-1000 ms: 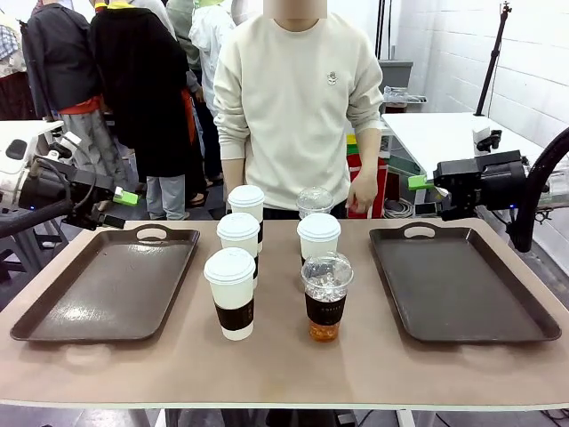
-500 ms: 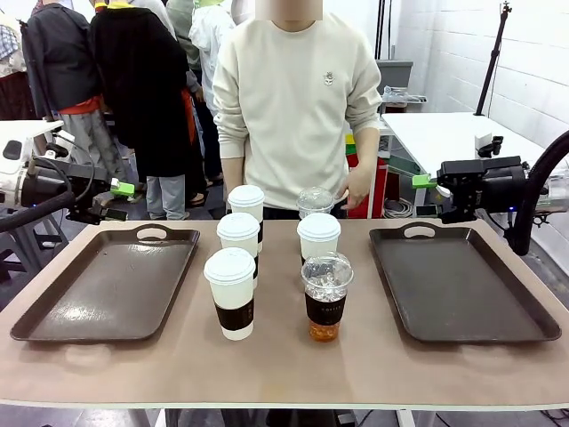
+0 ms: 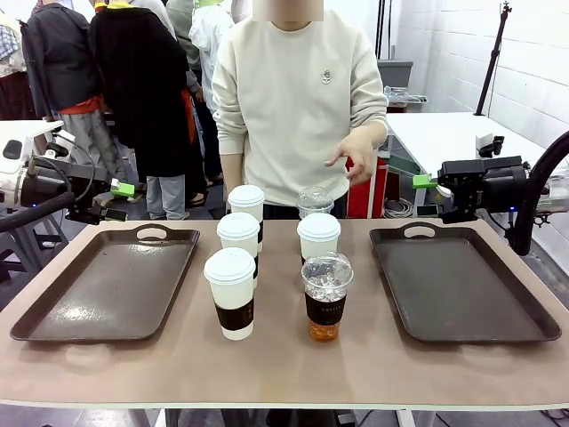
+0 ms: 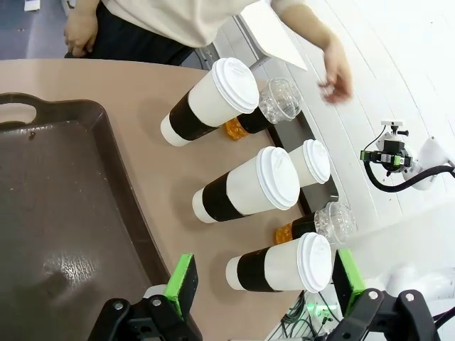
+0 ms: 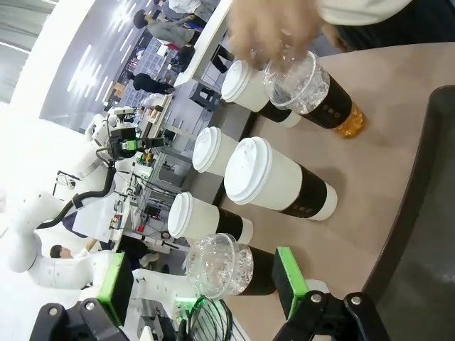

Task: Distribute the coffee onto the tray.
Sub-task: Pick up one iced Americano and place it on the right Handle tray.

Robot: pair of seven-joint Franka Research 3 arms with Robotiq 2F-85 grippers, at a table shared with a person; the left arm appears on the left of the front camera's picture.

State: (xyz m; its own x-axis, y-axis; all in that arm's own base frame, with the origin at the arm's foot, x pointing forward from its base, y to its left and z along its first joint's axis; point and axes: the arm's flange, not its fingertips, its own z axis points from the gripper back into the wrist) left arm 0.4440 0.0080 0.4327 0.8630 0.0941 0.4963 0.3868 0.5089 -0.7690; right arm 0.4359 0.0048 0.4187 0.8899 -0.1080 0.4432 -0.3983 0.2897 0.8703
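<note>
One hand raised, left gripper spread wide

White paper cups: matt paper walls, smooth white plastic lids, matt dark brown card sleeves. Clear dome-lidded plastic cups: glossy see-through plastic, dark matt sleeves. Left dark brown plastic tray: semi-gloss, fine texture, light sheen on the floor. Right dark brown plastic tray: same finish, duller. Tan bench top: smooth, matt. Person's cream sweatshirt: soft knit cloth.
</note>
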